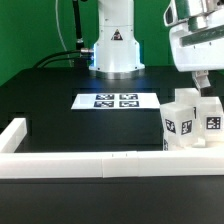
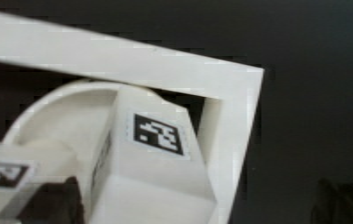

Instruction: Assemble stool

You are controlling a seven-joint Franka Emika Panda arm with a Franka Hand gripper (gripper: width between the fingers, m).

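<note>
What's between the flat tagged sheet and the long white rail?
Nothing; bare black table separates marker board from rail, per the exterior view.

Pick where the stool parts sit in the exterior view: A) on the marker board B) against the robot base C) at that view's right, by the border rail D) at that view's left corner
C: the tagged white stool parts cluster at that view's right behind the border rail, apart from the marker board, under the claw.

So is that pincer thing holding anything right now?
Pincer: cannot be told. It hangs right above the blocky white plastic tagged stool parts, but its fingertips just show at the wrist view's bottom edge.
</note>
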